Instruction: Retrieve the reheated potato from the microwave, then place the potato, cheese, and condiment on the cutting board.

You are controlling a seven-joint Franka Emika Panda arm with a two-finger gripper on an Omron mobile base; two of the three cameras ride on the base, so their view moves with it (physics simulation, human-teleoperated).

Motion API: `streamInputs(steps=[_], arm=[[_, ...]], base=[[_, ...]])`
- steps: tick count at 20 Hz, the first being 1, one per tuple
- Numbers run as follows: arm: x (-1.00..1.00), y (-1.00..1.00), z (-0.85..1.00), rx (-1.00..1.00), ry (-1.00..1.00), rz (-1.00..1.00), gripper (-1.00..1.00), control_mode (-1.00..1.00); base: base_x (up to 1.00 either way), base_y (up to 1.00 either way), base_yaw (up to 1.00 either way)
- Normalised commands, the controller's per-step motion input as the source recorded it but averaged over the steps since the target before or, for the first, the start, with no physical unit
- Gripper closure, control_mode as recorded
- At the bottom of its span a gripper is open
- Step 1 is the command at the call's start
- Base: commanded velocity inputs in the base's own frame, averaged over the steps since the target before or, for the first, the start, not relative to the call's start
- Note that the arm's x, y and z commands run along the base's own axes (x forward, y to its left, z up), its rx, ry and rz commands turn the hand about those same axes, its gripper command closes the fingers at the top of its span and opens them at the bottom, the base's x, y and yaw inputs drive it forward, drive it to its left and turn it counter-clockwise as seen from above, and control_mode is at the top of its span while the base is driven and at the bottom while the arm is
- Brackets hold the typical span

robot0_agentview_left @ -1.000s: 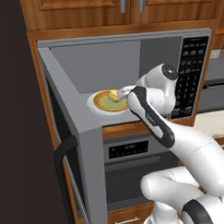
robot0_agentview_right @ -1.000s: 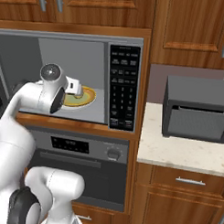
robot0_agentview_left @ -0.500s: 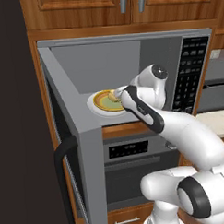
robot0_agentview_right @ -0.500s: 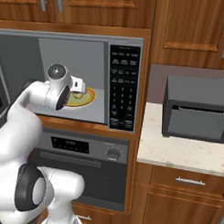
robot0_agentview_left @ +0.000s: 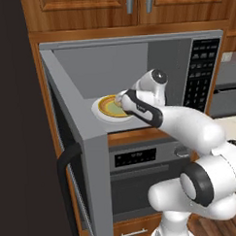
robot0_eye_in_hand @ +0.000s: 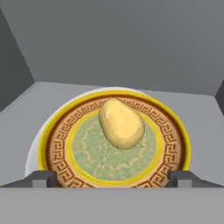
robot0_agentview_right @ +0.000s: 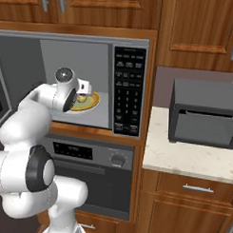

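The microwave (robot0_agentview_left: 203,77) stands with its door (robot0_agentview_left: 90,160) swung open to the left. Inside, a pale yellow-tan potato (robot0_eye_in_hand: 121,123) lies on a green-centred plate (robot0_eye_in_hand: 43,144) with a gold and brown patterned rim. My gripper (robot0_eye_in_hand: 112,178) is open inside the cavity, just short of the plate, with the potato centred ahead between the fingertips (robot0_eye_in_hand: 41,178) and not touching them. In the base views the gripper (robot0_agentview_left: 120,98) (robot0_agentview_right: 84,90) hovers at the edge of the plate (robot0_agentview_left: 104,112) (robot0_agentview_right: 91,103). The cheese, condiment and cutting board are out of view.
A black-fronted oven (robot0_agentview_left: 136,160) sits below the microwave. To the right, a dark grey box appliance (robot0_agentview_right: 204,114) stands on a pale stone counter (robot0_agentview_right: 193,161). Wooden cabinets (robot0_agentview_right: 197,31) run above. The microwave walls close in on both sides of the hand.
The hand has pushed deeper into the microwave toward the plate, and the arm has stretched out behind it. The jaws have stayed open.
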Motion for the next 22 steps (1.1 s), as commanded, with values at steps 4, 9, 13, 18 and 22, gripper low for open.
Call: streamInputs(steps=[4,9,13,18,22], arm=[[0.37,0.02,-0.06,-0.05,0.00,0.00,-1.00,-1.00],[0.30,0.12,-0.12,-0.03,0.00,0.00,-1.00,-1.00],[0.16,0.12,-0.21,-0.04,0.00,0.00,-1.00,-1.00],[0.21,0.06,-0.23,-0.04,0.00,0.00,-1.00,-1.00],[0.30,0.01,-0.13,-0.02,0.00,0.00,-1.00,-1.00]], base=[[0.00,0.00,0.00],[0.00,0.00,0.00],[0.00,0.00,0.00],[0.00,0.00,0.00],[0.00,0.00,0.00]])
